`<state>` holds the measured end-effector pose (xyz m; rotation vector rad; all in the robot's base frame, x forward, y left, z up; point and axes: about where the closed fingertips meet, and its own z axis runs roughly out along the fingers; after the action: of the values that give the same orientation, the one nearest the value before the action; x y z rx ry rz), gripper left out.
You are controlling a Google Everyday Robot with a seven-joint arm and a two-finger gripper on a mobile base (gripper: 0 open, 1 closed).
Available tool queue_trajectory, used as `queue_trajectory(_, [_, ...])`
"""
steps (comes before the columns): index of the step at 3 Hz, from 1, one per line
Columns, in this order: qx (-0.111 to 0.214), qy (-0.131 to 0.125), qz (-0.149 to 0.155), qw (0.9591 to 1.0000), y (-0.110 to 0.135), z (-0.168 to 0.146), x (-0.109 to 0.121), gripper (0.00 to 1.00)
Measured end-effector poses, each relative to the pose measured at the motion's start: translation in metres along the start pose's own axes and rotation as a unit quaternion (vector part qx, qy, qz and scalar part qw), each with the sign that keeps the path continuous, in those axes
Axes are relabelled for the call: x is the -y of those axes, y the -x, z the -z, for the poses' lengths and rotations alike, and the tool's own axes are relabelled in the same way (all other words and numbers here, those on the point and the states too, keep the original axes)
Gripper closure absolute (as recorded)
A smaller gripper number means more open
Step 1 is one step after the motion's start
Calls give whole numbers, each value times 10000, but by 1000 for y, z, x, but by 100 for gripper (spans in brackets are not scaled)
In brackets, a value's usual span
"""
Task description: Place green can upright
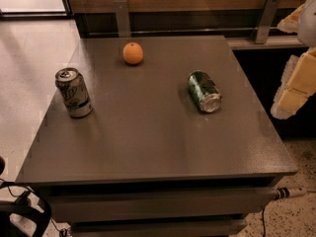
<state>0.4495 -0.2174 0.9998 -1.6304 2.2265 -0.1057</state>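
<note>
The green can (204, 91) lies on its side on the grey table (148, 142), right of the middle, with its silver end facing the front right. My gripper (295, 85) shows as cream and yellow parts at the right edge of the camera view. It is off the table's right side, apart from the green can, and holds nothing that I can see.
A paler white-and-silver can (73, 92) stands upright near the table's left edge. An orange (133, 53) sits at the back middle. A wooden wall with metal brackets (121, 17) runs behind the table. Cables (19, 211) lie on the floor at the lower left.
</note>
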Motion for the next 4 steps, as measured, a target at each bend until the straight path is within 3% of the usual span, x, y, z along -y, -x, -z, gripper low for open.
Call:
queue_trajectory(1, [271,105,-536,9981,7,0,19,0])
queue_trajectory(2, [513,197,-1215,9911,21,-5,33,0])
queue_trajectory(3, [483,293,-1924,9797,39,-18,46,0])
queue_trajectory(4, [167,342,-2588,9652,57,-33,60,0])
